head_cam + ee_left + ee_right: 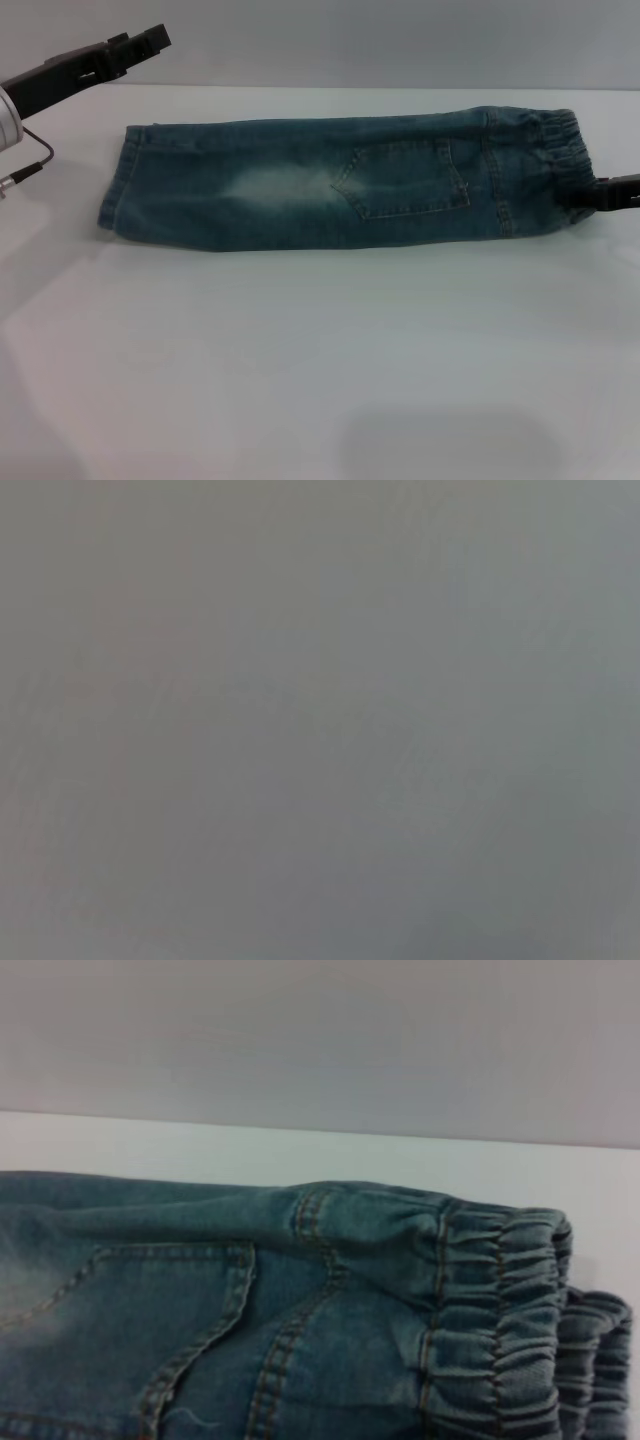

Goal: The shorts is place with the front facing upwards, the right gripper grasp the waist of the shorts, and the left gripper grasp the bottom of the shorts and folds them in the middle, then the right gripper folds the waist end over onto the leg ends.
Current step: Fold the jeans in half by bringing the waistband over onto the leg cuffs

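On the plain white worktop [300, 350], blue-green faded denim shorts [340, 185] lie halved lengthwise; right gripper [607, 194] at the ruched waistband [550, 150] ready to fold, left gripper [140, 42] raised clear; finger states unclear.

A white table [300, 360] fills most of the head view, smooth and evenly lit. Behind the table's far edge stands a plain grey wall [400, 40]. A faint shadow lies on the table's near part.

The left gripper [140, 43], upper left of the frame, is black and angular, on a silver cuff [8, 118] trailing a thin cable [30, 165]. The right gripper [610, 193] is a black bar at the right edge.
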Available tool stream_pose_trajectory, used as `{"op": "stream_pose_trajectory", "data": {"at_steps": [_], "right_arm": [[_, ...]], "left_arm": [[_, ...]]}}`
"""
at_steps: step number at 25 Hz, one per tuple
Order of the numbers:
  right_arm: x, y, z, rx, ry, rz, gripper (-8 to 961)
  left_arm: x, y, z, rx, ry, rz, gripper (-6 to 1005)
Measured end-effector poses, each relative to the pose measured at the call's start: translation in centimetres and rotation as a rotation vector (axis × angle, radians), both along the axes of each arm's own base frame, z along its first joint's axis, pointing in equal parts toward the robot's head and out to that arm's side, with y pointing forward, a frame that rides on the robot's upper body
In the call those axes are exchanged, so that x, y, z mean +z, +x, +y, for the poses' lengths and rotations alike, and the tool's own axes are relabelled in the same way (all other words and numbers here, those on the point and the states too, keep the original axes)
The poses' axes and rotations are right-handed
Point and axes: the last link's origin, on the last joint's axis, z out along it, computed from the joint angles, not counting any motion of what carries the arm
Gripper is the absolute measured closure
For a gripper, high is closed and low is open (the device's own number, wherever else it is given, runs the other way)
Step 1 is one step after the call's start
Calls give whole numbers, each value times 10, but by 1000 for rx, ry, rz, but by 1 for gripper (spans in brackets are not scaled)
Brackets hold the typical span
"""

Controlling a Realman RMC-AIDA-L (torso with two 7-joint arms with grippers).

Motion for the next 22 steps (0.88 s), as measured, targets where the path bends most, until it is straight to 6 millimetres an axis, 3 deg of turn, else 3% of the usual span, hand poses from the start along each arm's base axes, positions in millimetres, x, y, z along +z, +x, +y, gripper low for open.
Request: {"op": "stream_pose_trajectory", "data": {"at_steps": [22], "right_arm": [[-7, -7, -3, 26, -20, 24, 490]], "left_arm": [[0, -1, 0, -5, 6, 15, 337]]}}
